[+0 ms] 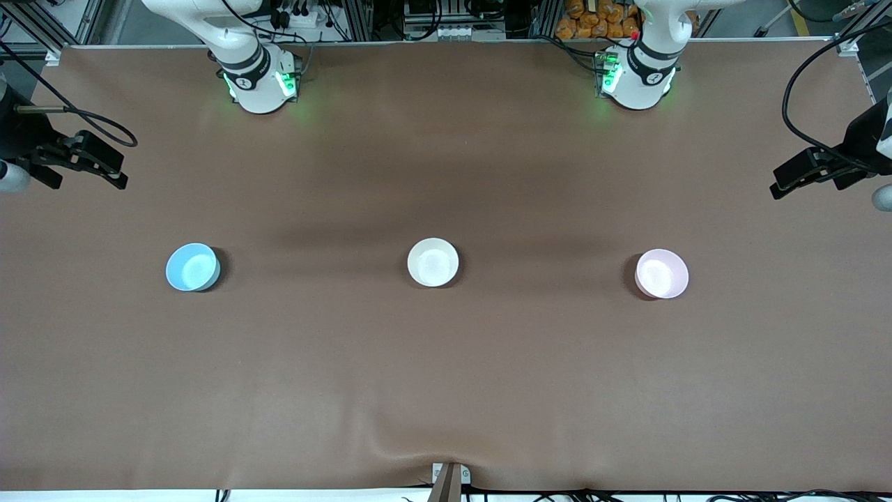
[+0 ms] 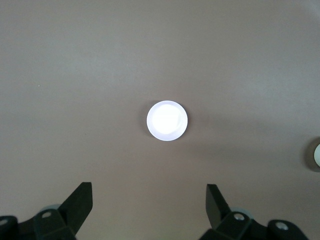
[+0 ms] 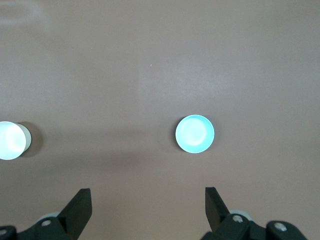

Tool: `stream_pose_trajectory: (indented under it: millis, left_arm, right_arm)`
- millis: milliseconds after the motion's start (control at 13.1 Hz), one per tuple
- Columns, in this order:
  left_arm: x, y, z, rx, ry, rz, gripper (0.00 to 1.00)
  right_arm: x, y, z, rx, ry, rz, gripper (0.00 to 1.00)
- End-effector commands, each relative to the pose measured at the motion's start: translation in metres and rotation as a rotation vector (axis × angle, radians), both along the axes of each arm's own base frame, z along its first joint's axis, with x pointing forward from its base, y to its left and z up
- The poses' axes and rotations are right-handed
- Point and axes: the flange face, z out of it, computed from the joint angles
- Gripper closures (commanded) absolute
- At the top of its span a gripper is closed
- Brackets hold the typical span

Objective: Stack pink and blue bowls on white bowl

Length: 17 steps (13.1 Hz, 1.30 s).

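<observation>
Three small bowls stand in a row on the brown table. The light blue bowl [image 1: 192, 267] is toward the right arm's end, the off-white bowl [image 1: 433, 262] is in the middle, and the pale pink bowl [image 1: 661, 273] is toward the left arm's end. My left gripper [image 2: 148, 192] is open and empty, high over the table, with the pink bowl [image 2: 167, 120] below it and the white bowl's edge [image 2: 316, 155] at the frame's side. My right gripper [image 3: 147, 196] is open and empty, high over the blue bowl [image 3: 194, 134]; the white bowl [image 3: 11, 140] also shows. Both grippers show in the front view.
The two arm bases [image 1: 259, 80] [image 1: 637, 77] stand at the table's back edge. My black grippers reach in at both table ends [image 1: 80, 157] [image 1: 812, 171]. The brown cloth has a wrinkle by a clamp [image 1: 449, 480] at the front edge.
</observation>
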Motion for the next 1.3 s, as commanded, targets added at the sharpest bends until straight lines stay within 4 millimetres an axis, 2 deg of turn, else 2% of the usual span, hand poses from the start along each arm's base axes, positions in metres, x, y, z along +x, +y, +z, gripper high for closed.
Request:
stream_pose_trajectory:
  millis: [0,763,992,1221]
  left_arm:
    - [-0.006,-0.001,0.006,-0.005,0.004,-0.034,0.00]
    - [-0.016,0.004,-0.008,-0.014,0.089,-0.047,0.00]
    - [-0.015,0.010,-0.025,-0.014,0.107,-0.039,0.00]
    - [-0.019,0.012,-0.031,-0.012,0.115,-0.036,0.00]
  right_arm:
    - [0.001,0.000,0.003,-0.016,0.003,0.011,0.00]
    - [0.002,0.000,0.003,-0.016,0.001,0.009,0.00]
    - [0.002,-0.001,0.003,-0.016,0.001,0.008,0.00]
    - [0.002,0.000,0.003,-0.016,0.001,0.008,0.00]
